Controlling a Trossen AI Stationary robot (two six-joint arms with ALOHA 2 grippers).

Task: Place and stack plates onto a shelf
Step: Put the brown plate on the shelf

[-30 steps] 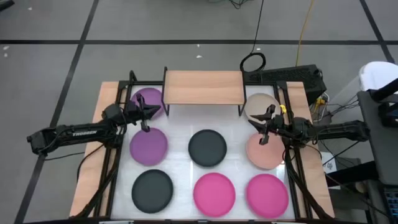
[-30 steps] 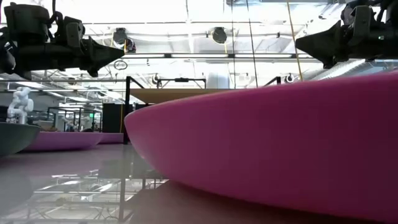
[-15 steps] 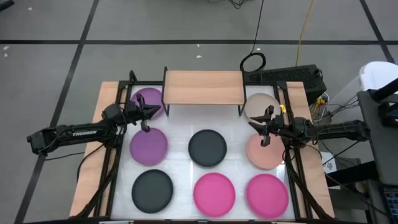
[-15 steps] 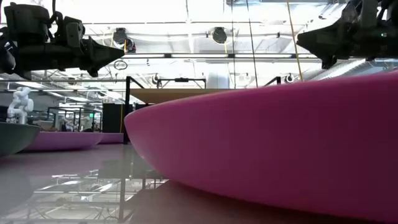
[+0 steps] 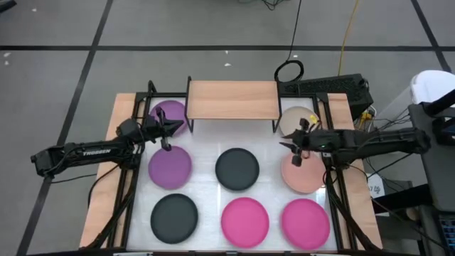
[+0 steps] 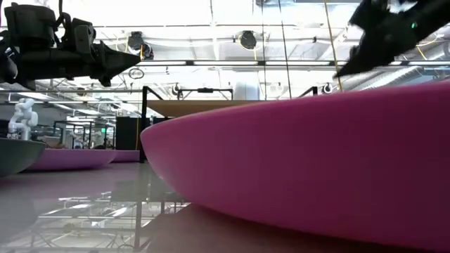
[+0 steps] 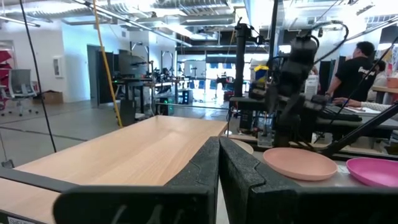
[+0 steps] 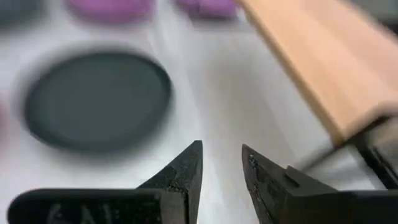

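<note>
Standing bare, shelf (image 5: 232, 99), plates (image 5: 237, 168) on table (image 5: 274, 153)

A coiled black cable (image 5: 289, 71) lies on the grey floor and a yellow cord (image 5: 348, 32) hangs from the ceiling beyond the right end effector (image 5: 293, 149); a person (image 7: 354, 68) sits past it

Pretty clearly a robotics lab I'm dialing into: exposed silver ceiling ducts (image 7: 134, 7), a small white humanoid robot (image 6: 22, 118) in back, black equipment racks (image 7: 134, 74), a yellow cable (image 5: 348, 32) hanging above the grey taped floor (image 5: 64, 50), a person at a workstation (image 7: 356, 68).
</note>
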